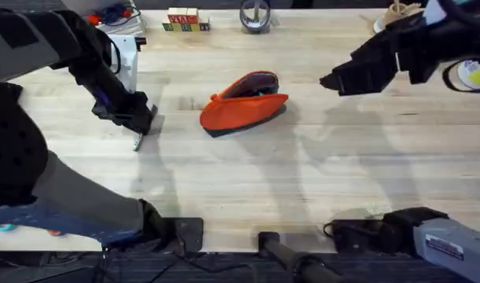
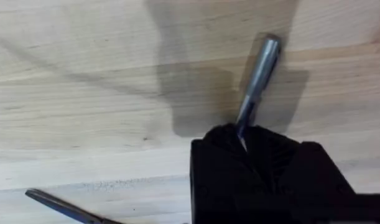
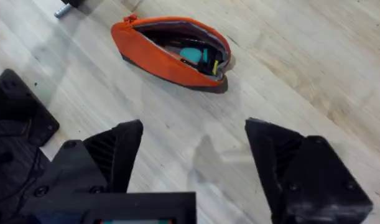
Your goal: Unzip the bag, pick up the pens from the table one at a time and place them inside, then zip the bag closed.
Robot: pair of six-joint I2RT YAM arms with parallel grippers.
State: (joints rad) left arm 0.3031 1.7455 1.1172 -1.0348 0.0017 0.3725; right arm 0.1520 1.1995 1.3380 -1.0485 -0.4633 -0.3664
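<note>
The orange bag [image 1: 243,102] lies mid-table with its zipper open. In the right wrist view, the bag [image 3: 171,50] gapes, with teal and dark items inside. My left gripper [image 1: 137,118], to the left of the bag, is shut on a silver-grey pen [image 1: 137,143] that lies about level along the table [image 1: 240,181]. In the left wrist view, the pen [image 2: 259,71] sticks out from between the black fingers [image 2: 221,168]. My right gripper [image 1: 334,79] hangs open to the right of the bag. Its fingers [image 3: 124,146] are spread wide with nothing between them.
Small lettered blocks [image 1: 185,21] and a metal ring-shaped object [image 1: 255,14] sit at the far edge. A white stand [image 1: 126,51] is behind the left arm. A slim dark metal tip [image 2: 59,208] lies on the wood near the left gripper.
</note>
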